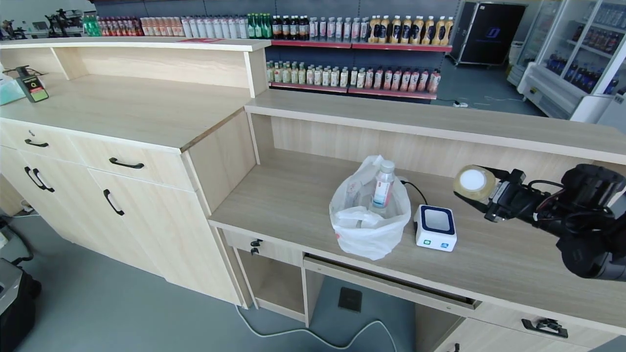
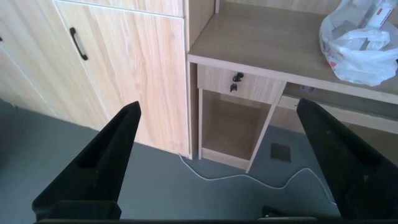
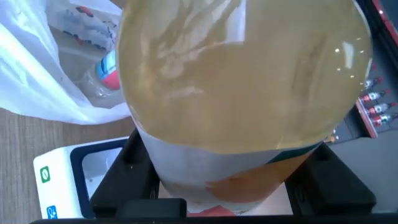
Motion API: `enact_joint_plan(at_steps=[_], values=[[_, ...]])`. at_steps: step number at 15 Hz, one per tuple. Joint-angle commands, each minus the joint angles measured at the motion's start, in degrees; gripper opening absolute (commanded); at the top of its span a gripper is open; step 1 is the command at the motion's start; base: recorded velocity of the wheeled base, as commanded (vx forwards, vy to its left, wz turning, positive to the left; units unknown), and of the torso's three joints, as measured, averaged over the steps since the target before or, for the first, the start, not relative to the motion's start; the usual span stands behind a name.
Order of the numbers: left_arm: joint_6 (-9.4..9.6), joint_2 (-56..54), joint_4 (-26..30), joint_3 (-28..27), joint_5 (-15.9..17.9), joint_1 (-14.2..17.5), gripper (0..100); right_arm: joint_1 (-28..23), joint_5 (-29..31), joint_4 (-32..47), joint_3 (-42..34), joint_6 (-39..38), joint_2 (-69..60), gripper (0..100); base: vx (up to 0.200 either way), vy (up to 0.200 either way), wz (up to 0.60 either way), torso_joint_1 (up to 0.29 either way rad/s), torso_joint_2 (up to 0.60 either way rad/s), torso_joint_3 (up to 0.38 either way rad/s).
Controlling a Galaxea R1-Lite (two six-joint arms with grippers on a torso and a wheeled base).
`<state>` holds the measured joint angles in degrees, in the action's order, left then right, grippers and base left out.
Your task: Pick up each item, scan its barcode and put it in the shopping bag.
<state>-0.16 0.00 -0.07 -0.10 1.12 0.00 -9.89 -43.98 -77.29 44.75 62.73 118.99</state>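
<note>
clasping a bottle (image 1: 470,180), right end effector (image 1: 478,187) hangs near scanner (image 1: 436,227), bag (image 1: 364,232) (left one (image 2: 217,111) released).

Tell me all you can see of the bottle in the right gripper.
The bottle is clear plastic with a yellowish drink and a white and orange label. The right gripper, shut on it, holds it in the air above the counter, right of the scanner, a white round end facing the head camera.

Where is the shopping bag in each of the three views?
Head view: bag mid-picture on the counter, beside the scanner.
Left wrist view: bag on the counter's front edge.
Right wrist view: bag behind the held item, next to the scanner.
Shared landmark: the wooden counter under the bag.
</note>
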Motion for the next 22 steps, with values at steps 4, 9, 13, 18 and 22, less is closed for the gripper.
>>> enact_joint_plan(at_steps=[4,9,13,18,22], values=[[-0.02,0.1,0.0,0.0,0.0,0.0,100,-0.2,-0.2,-0.5,1.3,1.6,4.1,0,0.0,0.0,0.0,0.0,0.0,0.0],[-0.02,0.1,0.0,0.0,0.0,0.0,100,-0.5,-4.4,-3.0,3.8,2.0,7.8,0,0.0,0.0,0.0,0.0,0.0,0.0],[-0.02,0.1,0.0,0.0,0.0,0.0,100,-1.0,-5.1,-5.3,8.4,1.7,12.6,0,0.0,0.0,0.0,0.0,0.0,0.0],[-0.02,0.1,0.0,0.0,0.0,0.0,100,-3.4,-4.6,-4.8,9.5,2.0,14.5,0,0.0,0.0,0.0,0.0,0.0,0.0],[-0.02,0.1,0.0,0.0,0.0,0.0,100,-4.0,-4.6,-4.8,9.8,1.6,15.4,0,0.0,0.0,0.0,0.0,0.0,0.0]])
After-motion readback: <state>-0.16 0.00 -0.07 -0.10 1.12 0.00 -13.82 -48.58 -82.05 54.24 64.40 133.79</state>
